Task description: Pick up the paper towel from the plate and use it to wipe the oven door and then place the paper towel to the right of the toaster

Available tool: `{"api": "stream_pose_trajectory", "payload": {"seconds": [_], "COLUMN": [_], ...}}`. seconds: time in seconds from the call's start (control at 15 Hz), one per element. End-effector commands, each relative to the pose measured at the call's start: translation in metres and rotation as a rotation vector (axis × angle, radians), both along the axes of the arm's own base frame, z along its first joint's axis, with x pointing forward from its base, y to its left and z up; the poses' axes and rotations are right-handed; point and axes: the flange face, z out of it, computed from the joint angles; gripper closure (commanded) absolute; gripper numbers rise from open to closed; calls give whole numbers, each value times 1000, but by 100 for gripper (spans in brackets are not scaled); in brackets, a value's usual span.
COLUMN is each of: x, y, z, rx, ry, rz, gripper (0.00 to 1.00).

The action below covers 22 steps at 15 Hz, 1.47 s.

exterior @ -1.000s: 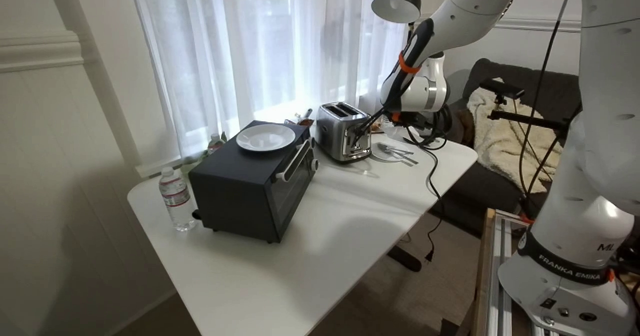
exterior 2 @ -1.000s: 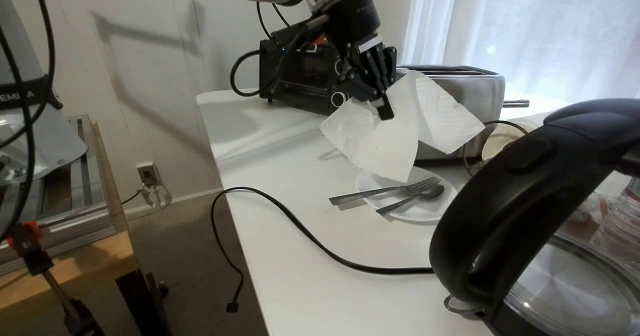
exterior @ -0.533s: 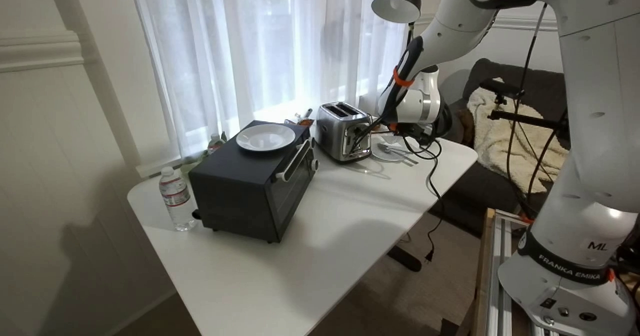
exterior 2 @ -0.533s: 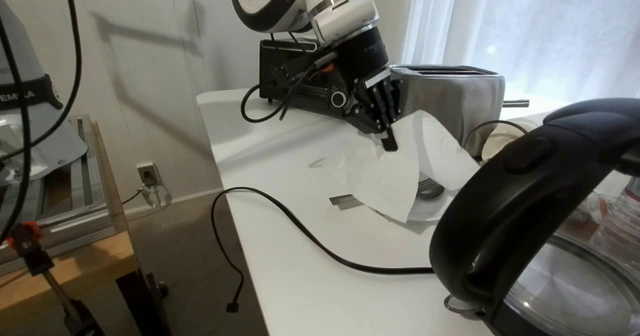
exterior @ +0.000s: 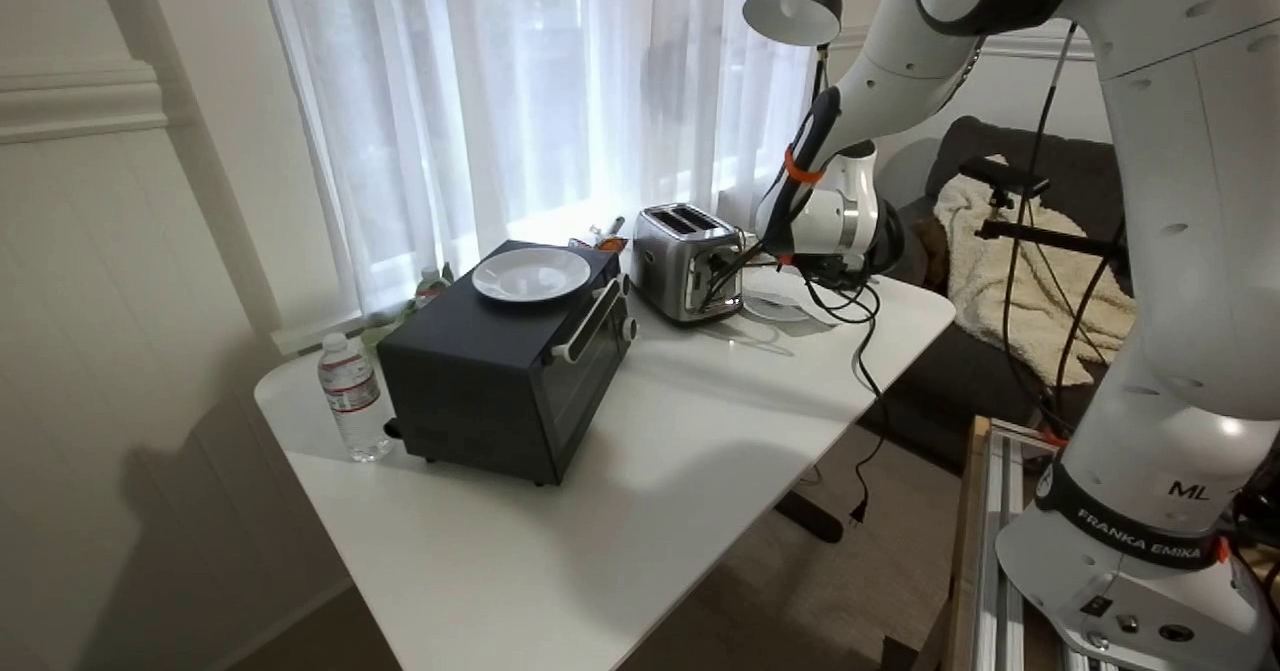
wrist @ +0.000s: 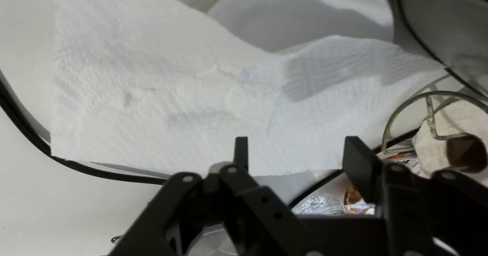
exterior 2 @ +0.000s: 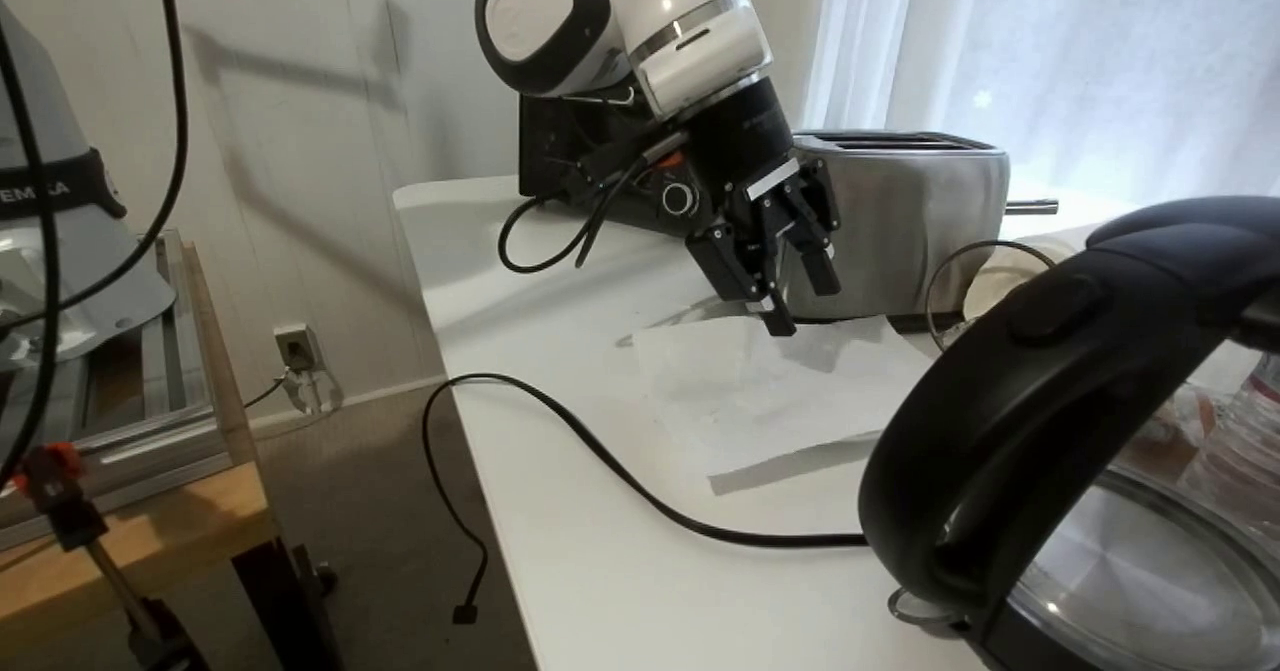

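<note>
Gripper (wrist: 295,145) stands wide and holds nothing, presumably so the towel (exterior 2: 770,391) can lie free. That towel is spread just below it, partly over a table plate (wrist: 297,23); the toaster (exterior 2: 900,226) stands near the gripper, which suggests this is the final spot asked for. Rising straight up next should keep the light towel from catching.

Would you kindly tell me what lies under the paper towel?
In the wrist view, part of a white plate sticks out from beneath the towel; anything else under it is hidden.
</note>
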Motion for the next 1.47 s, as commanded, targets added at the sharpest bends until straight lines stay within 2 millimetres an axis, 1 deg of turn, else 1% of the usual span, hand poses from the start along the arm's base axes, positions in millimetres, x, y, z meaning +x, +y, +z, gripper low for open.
{"api": "stream_pose_trajectory", "payload": {"seconds": [0.0, 0.13, 0.27, 0.47, 0.6, 0.73, 0.93, 1.07, 1.2, 1.4], "x": [-14, -21, -31, -47, -52, -51, -48, -44, -43, -49], "y": [29, 51, 73, 98, 110, 114, 129, 147, 172, 225], "z": [18, 31, 50, 71, 88, 113, 170, 212, 255, 315], "rx": [110, 145, 143, 183, 205, 175, 120, 82, 58, 40], "ry": [8, 32, 33, 71, 106, 154, 225, 268, 282, 293], "rz": [47, 133, 209, 354, 462, 572, 726, 810, 916, 1102], "gripper": [3, 0, 0, 0, 0, 0, 0, 0, 0, 0]}}
